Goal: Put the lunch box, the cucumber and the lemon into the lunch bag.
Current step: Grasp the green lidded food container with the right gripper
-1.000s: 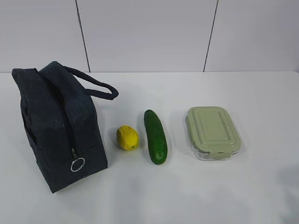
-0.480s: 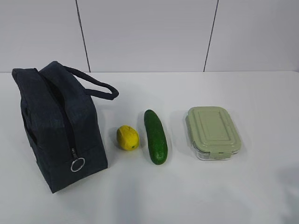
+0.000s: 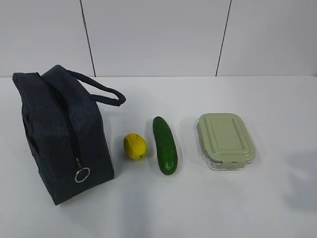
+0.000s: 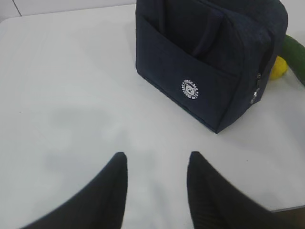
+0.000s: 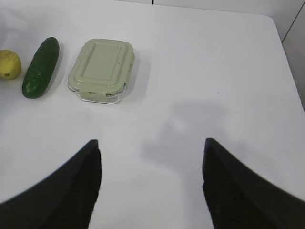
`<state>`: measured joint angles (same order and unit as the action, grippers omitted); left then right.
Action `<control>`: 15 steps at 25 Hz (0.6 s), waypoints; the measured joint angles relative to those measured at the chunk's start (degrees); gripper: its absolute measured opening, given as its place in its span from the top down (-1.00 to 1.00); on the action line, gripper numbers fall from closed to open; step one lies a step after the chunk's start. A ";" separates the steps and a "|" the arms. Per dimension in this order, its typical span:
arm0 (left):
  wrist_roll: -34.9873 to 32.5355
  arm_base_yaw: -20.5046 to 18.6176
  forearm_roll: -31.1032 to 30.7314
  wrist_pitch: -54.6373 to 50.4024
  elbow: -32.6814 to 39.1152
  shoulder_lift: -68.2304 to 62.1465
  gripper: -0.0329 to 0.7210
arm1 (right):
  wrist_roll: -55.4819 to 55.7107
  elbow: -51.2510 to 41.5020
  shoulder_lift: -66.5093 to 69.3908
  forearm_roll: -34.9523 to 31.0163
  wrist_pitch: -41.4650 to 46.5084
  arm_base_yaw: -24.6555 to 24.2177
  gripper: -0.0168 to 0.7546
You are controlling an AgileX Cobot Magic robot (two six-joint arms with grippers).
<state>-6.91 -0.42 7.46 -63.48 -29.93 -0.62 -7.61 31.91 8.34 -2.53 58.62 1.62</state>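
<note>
On the white table [image 3: 208, 208], the boxy navy fabric lunch bag [image 3: 62, 134] stands unzipped, contents unseen. Yellow lemon [image 3: 134, 146], glossy green cucumber [image 3: 165, 145] lying front-to-back, and sage-lidded clear lunch box [image 3: 226, 141] lie outside it. Right gripper [image 5: 151, 157], wide and empty, is nearer the box; left gripper [image 4: 157, 167], partly open and empty, faces the bag.

Left wrist: lunch bag [image 4: 200, 62] top cropped; cucumber [image 4: 296, 50] mostly cropped.

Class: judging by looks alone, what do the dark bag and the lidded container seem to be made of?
Boxy dark navy lunch bag: woven fabric, matte, with soft creases and limp loop handles. Rectangular lunch box: see-through base, glass or clear plastic, hard to say; pale sage-green lid, probably plastic, smooth, moulded ridges and clips.
</note>
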 joint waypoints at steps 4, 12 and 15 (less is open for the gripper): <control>0.00 0.00 0.00 0.00 0.00 0.00 0.10 | 1.78 0.50 7.82 0.00 -4.17 0.00 -0.35; 0.00 0.00 0.00 0.00 0.00 0.00 0.10 | 4.88 6.38 25.99 -2.24 -6.50 0.00 -0.35; 0.00 0.00 0.00 0.00 0.00 0.00 0.10 | 4.88 9.51 32.87 -4.56 -6.62 0.00 -0.35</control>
<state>-6.91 -0.42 7.46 -63.48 -29.93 -0.62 -2.73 41.42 41.21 -7.10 51.99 1.62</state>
